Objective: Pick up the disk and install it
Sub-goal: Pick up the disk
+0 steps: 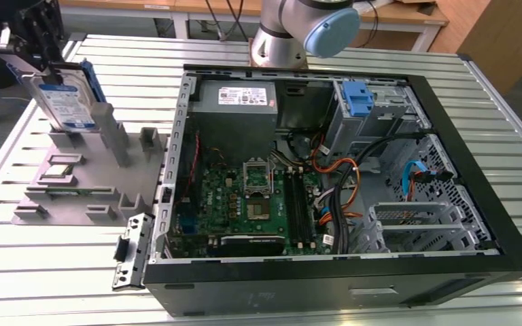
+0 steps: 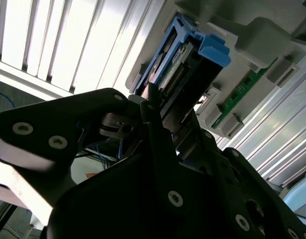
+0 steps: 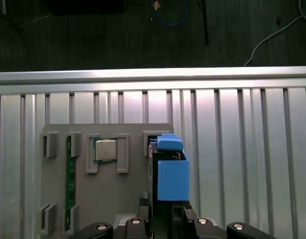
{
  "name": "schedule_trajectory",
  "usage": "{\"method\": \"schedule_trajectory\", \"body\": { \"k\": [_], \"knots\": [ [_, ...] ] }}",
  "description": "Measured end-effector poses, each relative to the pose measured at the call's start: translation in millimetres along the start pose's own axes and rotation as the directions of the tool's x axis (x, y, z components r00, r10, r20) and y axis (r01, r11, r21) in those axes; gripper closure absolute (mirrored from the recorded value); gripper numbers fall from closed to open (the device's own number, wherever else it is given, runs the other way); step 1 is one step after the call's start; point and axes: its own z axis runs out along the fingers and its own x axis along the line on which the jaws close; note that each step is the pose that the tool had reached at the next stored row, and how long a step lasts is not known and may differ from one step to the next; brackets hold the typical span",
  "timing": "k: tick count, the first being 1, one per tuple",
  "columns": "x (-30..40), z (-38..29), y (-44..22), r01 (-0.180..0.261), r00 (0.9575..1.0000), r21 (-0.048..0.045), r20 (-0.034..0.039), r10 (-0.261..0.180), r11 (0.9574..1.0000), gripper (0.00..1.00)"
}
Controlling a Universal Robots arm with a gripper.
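One disk point(image 1: 63, 102) is in the gripper point(image 1: 51, 68), whose fingers are clamped on the drive's upper end so that it hangs upright straight below the hand. Its silver face carries a white-and-blue label, and a blue rail point(image 1: 95, 92) runs down the edge turned away from the hand's body. In the first wrist view I see it edge-on, as a blue block between the two black fingertips point(image 3: 189, 211). Directly under the hand sits the grey fixture point(image 1: 89, 197) on the slatted table point(image 1: 43, 272). Its pockets hold a square processor chip point(image 3: 105, 149) and a green memory stick point(image 3: 69, 181) standing in a slot, both just beside the drive. Well away from the hand is the open computer case point(image 1: 270, 292). It holds the green motherboard point(image 1: 242, 204), a grey power supply point(image 1: 238, 98), a loose tangle of cables point(image 1: 347, 166) and a blue latch point(image 1: 357, 98) on the drive bay at its far corner. The hand's upper part is cut off by the frame edge in the exterior view. The drive's lower edge meets the fixture's upright posts, and I cannot tell whether it is seated there or hanging just clear.
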Motion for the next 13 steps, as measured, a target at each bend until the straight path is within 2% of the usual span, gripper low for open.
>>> {"method": "schedule_trajectory", "body": {
  "k": [10,13],
  "knots": [
    [-1.1,-26.9,1.1,0.0,1.0,0.0,0.0,0.0,1.0,0.65],
    [-1.3,-32.8,1.3,0.0,1.0,0.0,0.0,0.0,1.0,0.65]
  ]
}}
